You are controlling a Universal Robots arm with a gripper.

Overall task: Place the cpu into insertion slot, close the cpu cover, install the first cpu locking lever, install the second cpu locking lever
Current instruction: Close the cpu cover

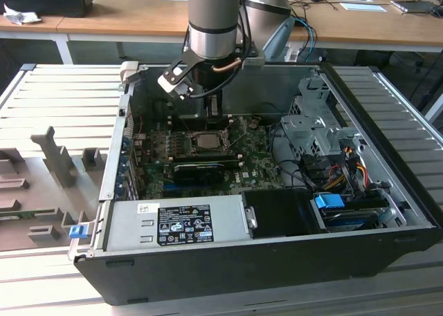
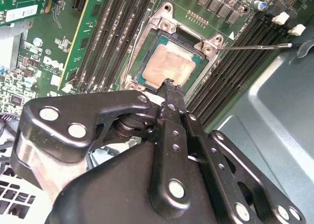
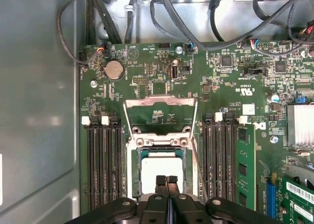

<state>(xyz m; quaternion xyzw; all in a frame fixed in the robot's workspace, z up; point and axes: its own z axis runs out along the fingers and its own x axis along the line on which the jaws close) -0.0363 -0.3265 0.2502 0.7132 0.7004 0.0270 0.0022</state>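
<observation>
**A:** The arm is down inside the open computer case [image 1: 277, 274] on the bench [image 1: 62, 101], and the gripper [image 3: 167, 179] hangs right over the socket. Where's the chip?

**B:** The cpu [image 3: 158, 165] lies flat in the insertion slot [image 3: 159, 142], silver top up. Its green border shows around it in both wrist views. I'd call that first step done.

**A:** And the fingers?

**B:** They're pinched together, tip against tip, with nothing between them that I can see. In the second wrist view the tips sit at the chip's near edge. I can't tell whether they touch it or hang just clear.

**A:** What about the cover?

**B:** The cpu cover [image 3: 159, 101] is swung up off the slot on its hinge side. In the first wrist view you can see the motherboard [image 3: 152, 72] straight through its window, so it isn't closed.

**A:** Levers?

**B:** One locking lever [image 2: 255, 46] is a thin rod standing out free across the memory slots [image 2: 230, 77], and it looks unhooked. I can't pick out the other one for certain.

**A:** So where does that leave the task?

**B:** By my reckoning the chip is seated and that's all. The cover is not down and neither lever is latched.
</observation>
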